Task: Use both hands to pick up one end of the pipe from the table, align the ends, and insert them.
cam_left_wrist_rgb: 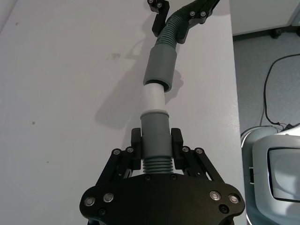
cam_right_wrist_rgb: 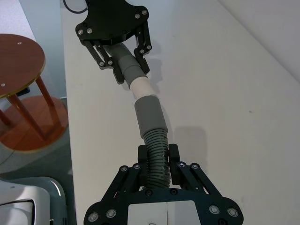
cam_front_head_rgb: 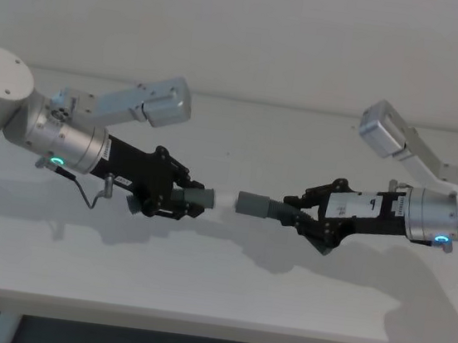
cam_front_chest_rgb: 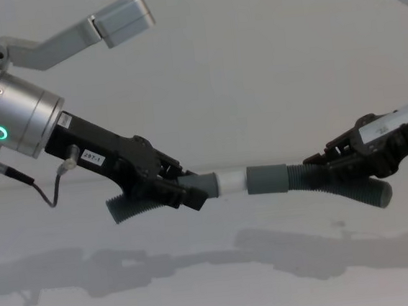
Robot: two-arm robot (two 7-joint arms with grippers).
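Observation:
Both pipe pieces hang above the white table [cam_front_head_rgb: 199, 277]. My left gripper [cam_front_head_rgb: 194, 202] is shut on the grey cuff of the left piece [cam_left_wrist_rgb: 155, 131], and its white tip [cam_left_wrist_rgb: 153, 96] points right. My right gripper [cam_front_head_rgb: 295, 216] is shut on the ribbed part of the right piece, with its grey open sleeve [cam_front_head_rgb: 252, 204] pointing left. The white tip [cam_front_chest_rgb: 233, 182] meets the mouth of the sleeve [cam_front_chest_rgb: 266, 179], roughly in line. In the right wrist view the sleeve [cam_right_wrist_rgb: 150, 117] tilts slightly against the tip [cam_right_wrist_rgb: 140, 86].
A round wooden stool [cam_right_wrist_rgb: 18, 61] stands on the floor beyond the table's long side. Off the same side are a white device [cam_left_wrist_rgb: 276, 159] and a black cable [cam_left_wrist_rgb: 269, 89]. The table's front edge [cam_front_head_rgb: 194, 322] runs below both arms.

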